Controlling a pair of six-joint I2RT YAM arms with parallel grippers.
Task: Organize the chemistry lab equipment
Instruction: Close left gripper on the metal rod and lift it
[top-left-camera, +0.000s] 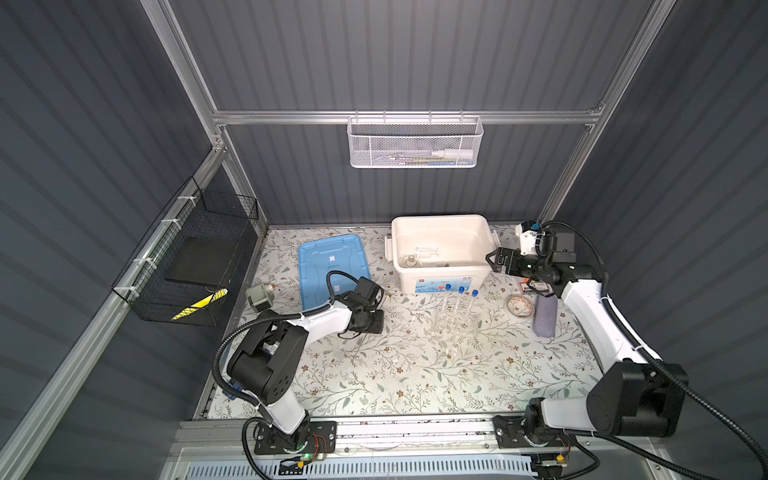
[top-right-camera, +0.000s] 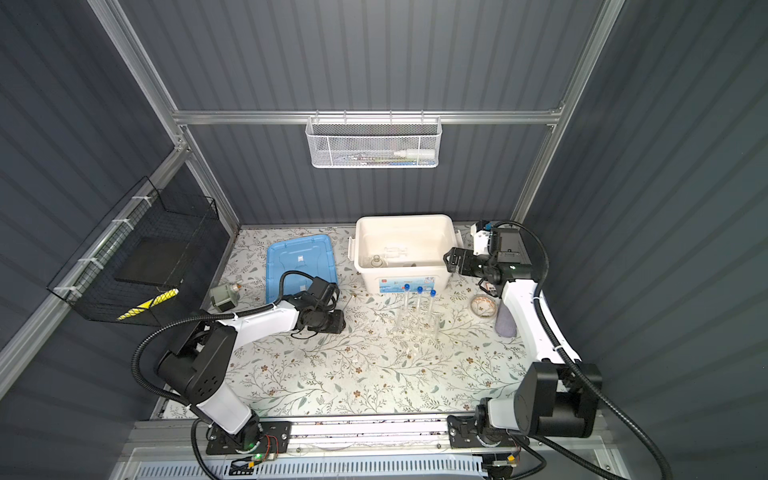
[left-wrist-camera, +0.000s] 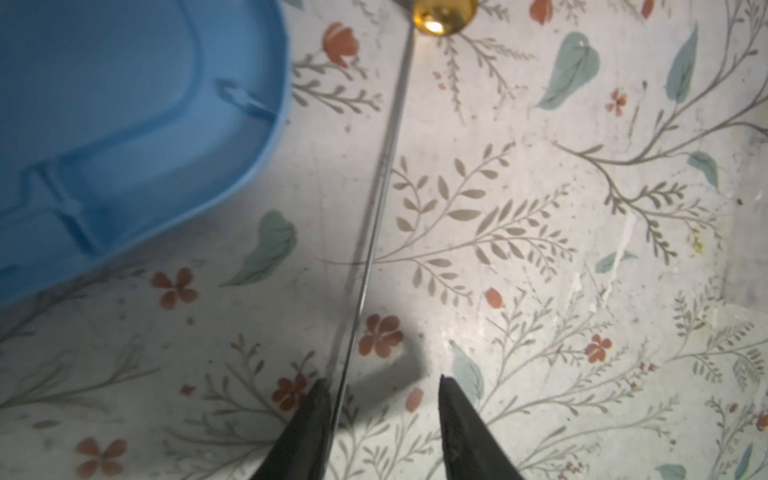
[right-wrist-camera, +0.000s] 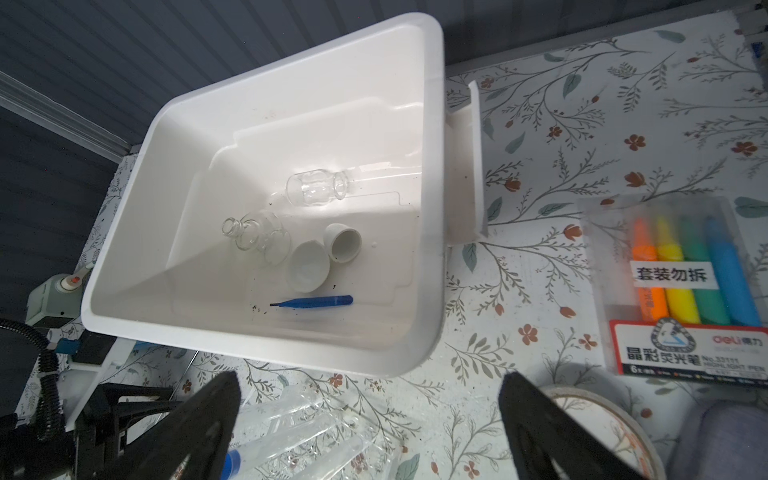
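Left pincer (left-wrist-camera: 381, 380): fingers part-spread astride the thin rod (left-wrist-camera: 374, 232), which sits just beside one finger and clear of the other, at 5 o'clock of the blue lid (top-left-camera: 328, 257). Right pincer (top-left-camera: 494, 259): spread wide, empty, at 3 o'clock of the white bin (top-left-camera: 440, 217). The bin holds flasks (right-wrist-camera: 318, 189), dishes (right-wrist-camera: 307, 268) and blue tweezers (right-wrist-camera: 311, 301). Test tubes (top-left-camera: 458, 303) stand in the clear rack (top-left-camera: 455, 332) at the bin's 6 o'clock.

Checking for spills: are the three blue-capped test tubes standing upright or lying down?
Upright: in both top views, the three test tubes stand in the clear rack, capped ends on top.
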